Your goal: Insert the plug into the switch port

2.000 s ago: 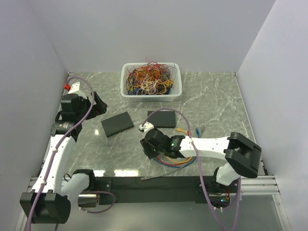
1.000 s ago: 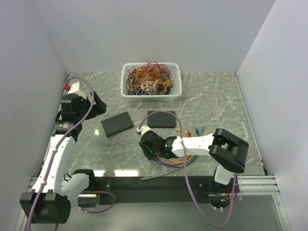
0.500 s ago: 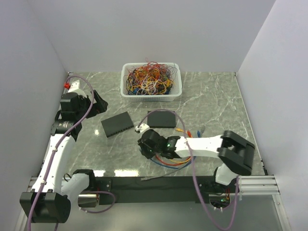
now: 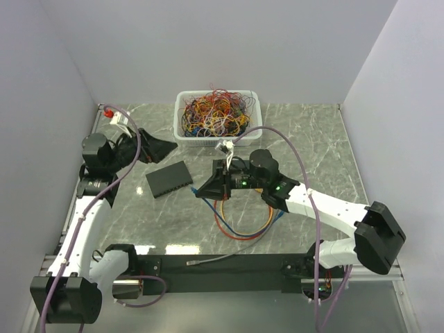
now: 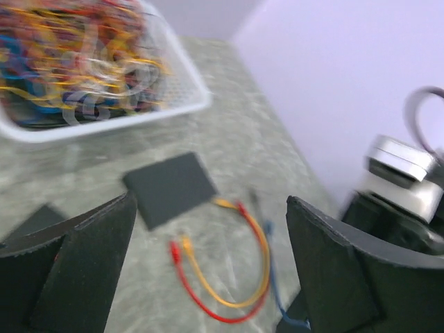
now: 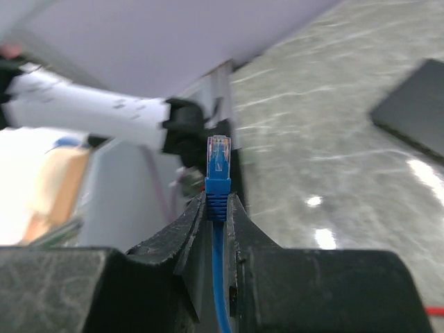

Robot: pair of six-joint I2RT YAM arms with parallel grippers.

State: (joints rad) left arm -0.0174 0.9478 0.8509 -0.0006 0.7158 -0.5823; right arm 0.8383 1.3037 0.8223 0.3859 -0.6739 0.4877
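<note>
My right gripper (image 4: 200,192) is shut on a blue plug (image 6: 218,177) with a clear tip; its blue cable (image 4: 272,216) trails down to the table. It is held above the table, just right of a dark switch (image 4: 168,178) that lies flat. In the right wrist view a dark switch (image 6: 415,108) shows at the far right. The second switch (image 5: 170,189) shows in the left wrist view; in the top view my right arm hides it. My left gripper (image 4: 157,149) is open and empty, raised at the left; its wrist view (image 5: 209,208) is blurred.
A white basket (image 4: 255,111) of tangled wires stands at the back centre. Red (image 4: 223,225) and yellow (image 5: 244,269) cables loop on the table under my right arm. A grey cable (image 4: 208,260) lies at the near edge. Walls enclose three sides.
My right gripper has lifted off the cable pile and swung back and up with the blue plug in it. My left gripper has risen and turned toward the right.
</note>
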